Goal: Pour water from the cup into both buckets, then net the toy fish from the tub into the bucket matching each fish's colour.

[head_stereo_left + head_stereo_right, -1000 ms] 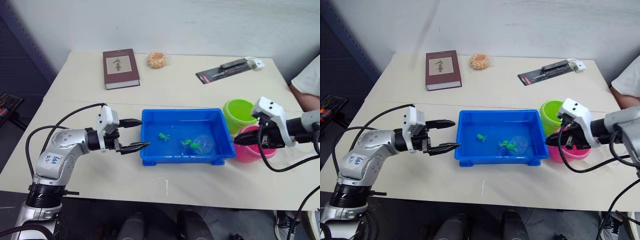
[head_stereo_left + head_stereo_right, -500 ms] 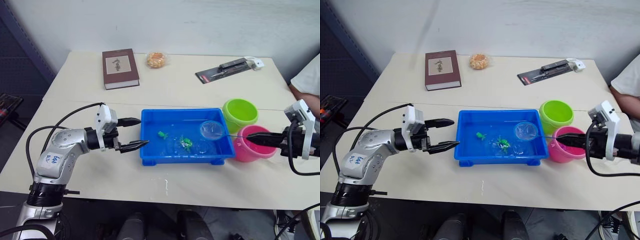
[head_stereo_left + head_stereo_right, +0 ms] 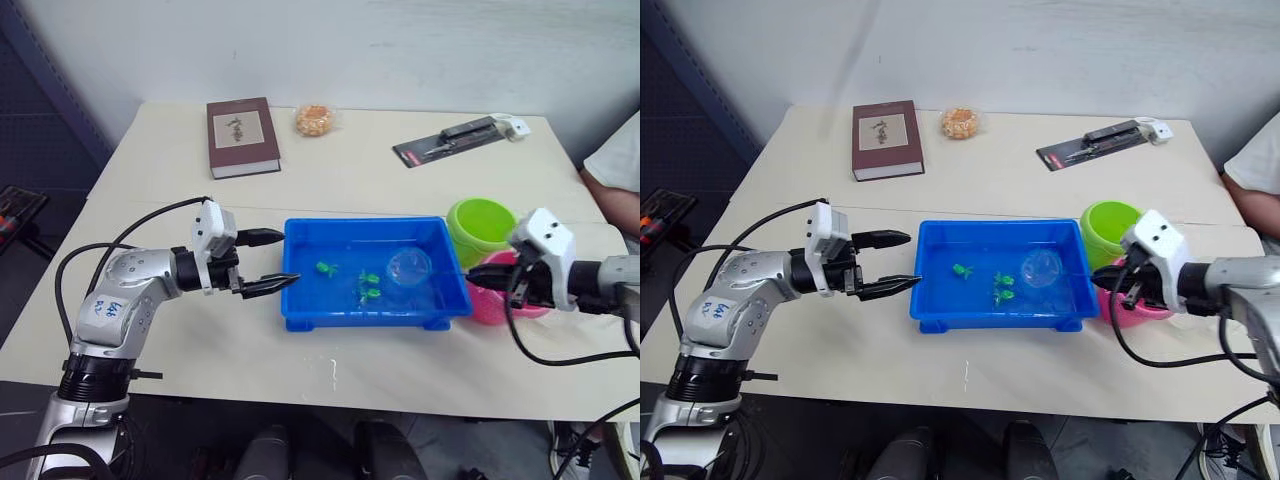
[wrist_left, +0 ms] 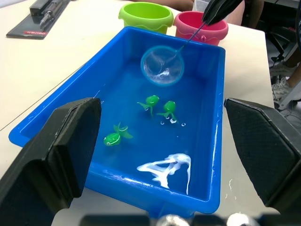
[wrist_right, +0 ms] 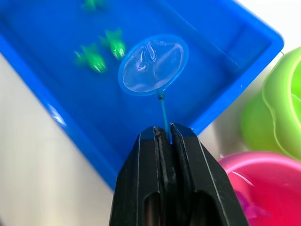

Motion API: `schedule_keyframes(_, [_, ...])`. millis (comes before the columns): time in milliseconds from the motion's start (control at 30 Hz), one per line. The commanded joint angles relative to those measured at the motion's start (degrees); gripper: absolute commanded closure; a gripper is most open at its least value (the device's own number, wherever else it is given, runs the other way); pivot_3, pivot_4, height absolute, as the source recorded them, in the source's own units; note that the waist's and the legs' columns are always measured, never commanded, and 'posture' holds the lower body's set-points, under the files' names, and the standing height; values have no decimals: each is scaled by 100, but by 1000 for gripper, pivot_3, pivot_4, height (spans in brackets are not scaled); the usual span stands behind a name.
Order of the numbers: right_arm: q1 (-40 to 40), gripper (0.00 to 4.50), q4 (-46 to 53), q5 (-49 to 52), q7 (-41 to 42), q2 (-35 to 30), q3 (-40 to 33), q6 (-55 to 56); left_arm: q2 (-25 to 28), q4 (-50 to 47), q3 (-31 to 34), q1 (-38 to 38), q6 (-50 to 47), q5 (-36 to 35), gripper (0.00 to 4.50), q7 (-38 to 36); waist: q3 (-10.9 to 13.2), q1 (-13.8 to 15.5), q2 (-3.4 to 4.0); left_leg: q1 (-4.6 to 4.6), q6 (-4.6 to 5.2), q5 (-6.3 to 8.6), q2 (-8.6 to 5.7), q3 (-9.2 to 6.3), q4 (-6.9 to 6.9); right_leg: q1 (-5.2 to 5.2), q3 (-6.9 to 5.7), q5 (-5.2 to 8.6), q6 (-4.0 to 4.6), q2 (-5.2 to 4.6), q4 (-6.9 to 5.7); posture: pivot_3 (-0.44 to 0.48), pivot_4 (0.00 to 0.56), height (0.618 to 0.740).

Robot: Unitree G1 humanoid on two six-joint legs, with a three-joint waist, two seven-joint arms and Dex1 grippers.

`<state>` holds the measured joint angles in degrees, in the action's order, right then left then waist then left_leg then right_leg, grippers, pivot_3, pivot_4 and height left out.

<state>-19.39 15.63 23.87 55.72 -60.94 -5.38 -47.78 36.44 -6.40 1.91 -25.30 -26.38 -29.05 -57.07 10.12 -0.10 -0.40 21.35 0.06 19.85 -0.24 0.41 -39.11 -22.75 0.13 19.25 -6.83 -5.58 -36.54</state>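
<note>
The blue tub [image 3: 300, 300] sits mid-table and holds water and three green toy fish [image 3: 326, 268] [image 3: 368, 279] [image 3: 366, 294]. My right gripper [image 3: 472, 276] is shut on the thin handle of a small round net [image 3: 408, 266]. The net hoop hangs over the tub's right part, close to the water, with no fish in it. The lime green bucket [image 3: 480, 225] and the pink bucket [image 3: 497, 303] stand just right of the tub. My left gripper [image 3: 290, 258] is open at the tub's left end, holding nothing. The cup is partly in view beyond the pink bucket.
A brown book [image 3: 241, 135], an orange snack bag [image 3: 314, 120] and a black tool pack [image 3: 455, 138] lie at the back of the table. A person's sleeve [image 3: 615, 160] shows at the right edge. A few drops of water [image 3: 333, 372] lie near the front edge.
The net came up out of the water and swung right as my right arm drew back. It has since returned over the tub's right part. The fish drifted. My left arm barely moved.
</note>
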Motion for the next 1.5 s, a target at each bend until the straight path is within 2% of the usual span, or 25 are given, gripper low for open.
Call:
schedule_keyframes(33, [-272,4500,117,14,139,-6,69,239,73,-298,162,62,-41,-98,11,39,0,0,0,0,0,0,1,-1,0,0,-1,0,0,0,1,0,150,738])
schedule_keyframes(567, [-249,4500,-224,-277,172,385,407,1107,77,-471,229,123,-190,-133,11,175,0,0,0,0,0,0,1,-3,0,1,-1,0,0,0,2,0,150,738])
schedule_keyframes(700, [-210,4500,-233,-958,-225,599,865,1595,79,-476,213,102,-195,-136,11,173,0,-13,0,-1,-1,0,3,-2,0,0,-1,0,0,1,2,0,150,738])
schedule_keyframes(900, [-377,4500,-304,-1441,-208,733,1273,2026,275,-539,272,232,-243,-170,11,22,0,-13,0,0,-1,-1,1,1,0,-2,-8,0,0,2,1,0,150,738])
schedule_keyframes(1267, [-696,4500,484,-1181,118,1091,1725,1035,776,-645,497,734,-295,-256,11,-309,0,-11,0,0,-2,0,4,-4,1,-2,-1,0,1,-4,4,0,150,738])
schedule_keyframes(1500, [-926,4500,642,-205,216,1190,1119,-261,761,-778,559,843,-318,-281,11,-241,0,-7,0,3,-2,0,3,-11,2,0,-3,1,1,-8,7,0,150,738])
